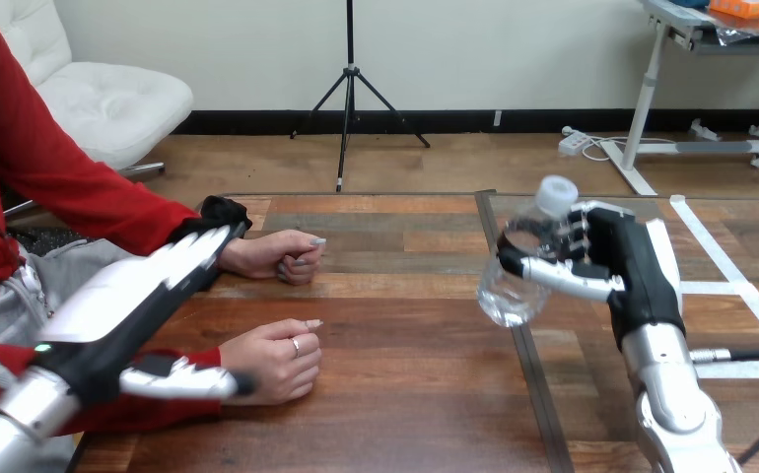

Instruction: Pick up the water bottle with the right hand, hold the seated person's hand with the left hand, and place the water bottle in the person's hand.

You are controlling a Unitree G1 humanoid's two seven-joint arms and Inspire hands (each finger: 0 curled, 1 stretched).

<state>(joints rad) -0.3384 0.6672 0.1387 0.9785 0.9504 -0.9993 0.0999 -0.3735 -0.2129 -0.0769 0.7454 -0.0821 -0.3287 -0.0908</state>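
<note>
Holding up a clear, see-through plastic water bottle [514,281] with a white cap [556,194], high off the brown wooden tabletop [405,394], in the black-and-white right hand [632,261]. Wrapped the fingers [578,229] and thumb tight round the bottle's middle. Tipped the bottle, cap up and to the right, round bottom down and to the left. Pointed that bottom toward the person's two hands, well apart from both across the bare wood.

Reached the left hand [129,301] out at the view's left, fingers [203,248] long and straight, not curled. Passed those fingers through the air above the wrist of the person's far hand [282,256], just by the dark cuff [223,210]. Poked the thumb [183,381] out low, tip touching or just beside the person's near hand [272,360]. Could not tell of any real hold there; looked like moving through the air, not squeezing.

Found both of the person's hands palm down and loosely curled on the tabletop, with no open palm ready.

Judged the next move as a trip straight left for the bottle, bottom first, with the far hand sitting nearly level with it. Needed first a proper hold by the left hand and a palm turned up. Saw the left hand right by the person, the right hand far off with the bottle.
</note>
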